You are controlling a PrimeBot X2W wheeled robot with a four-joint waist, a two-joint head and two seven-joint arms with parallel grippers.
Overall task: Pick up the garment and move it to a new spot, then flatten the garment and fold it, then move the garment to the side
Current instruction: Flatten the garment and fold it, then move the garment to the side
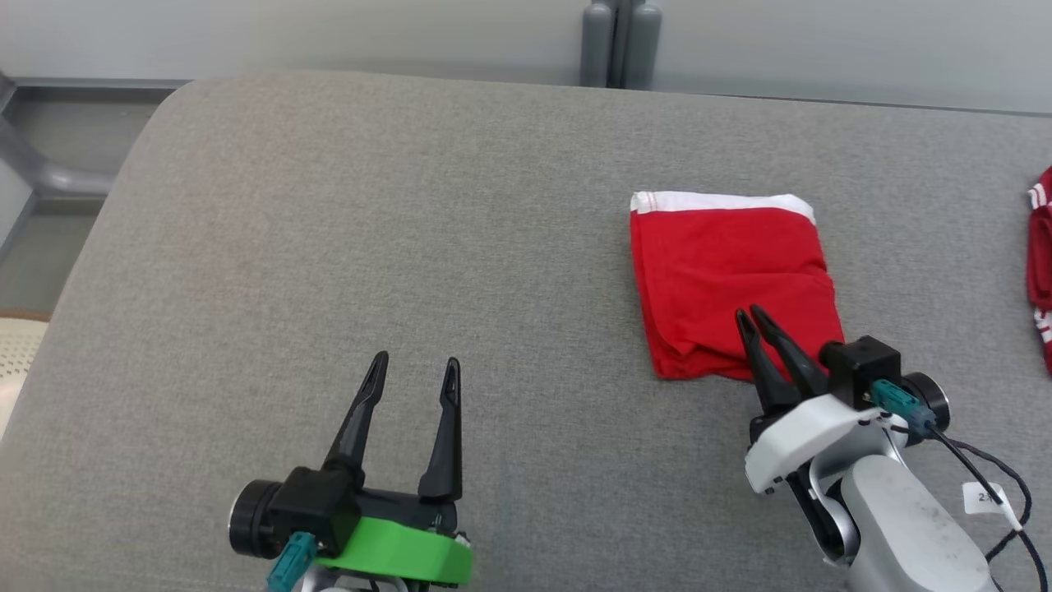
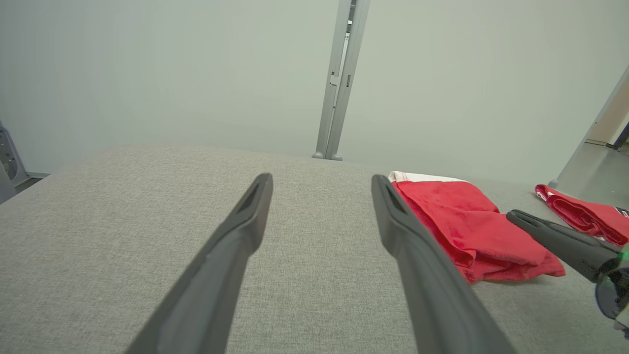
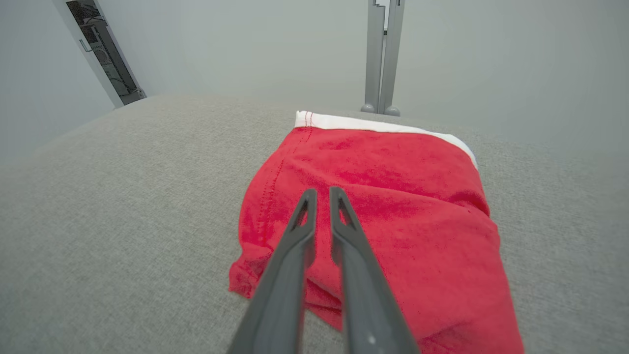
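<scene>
Left gripper sits low on the robot's left, fingers pointing forward and spread wide, nothing between them. The left wrist view has the same gripper: both fingers splayed, tips well apart. Green wrist mount sits under its black base, roughly level.

Right gripper is reached further forward, angled forward and inward toward the left. Its fingers are nearly together, with only a thin slit at the tips. The right wrist view confirms the narrow gap, nothing pinched. White wrist housing is rolled over, black camera block on its outer side. Pale forearm enters from the lower right corner.
</scene>
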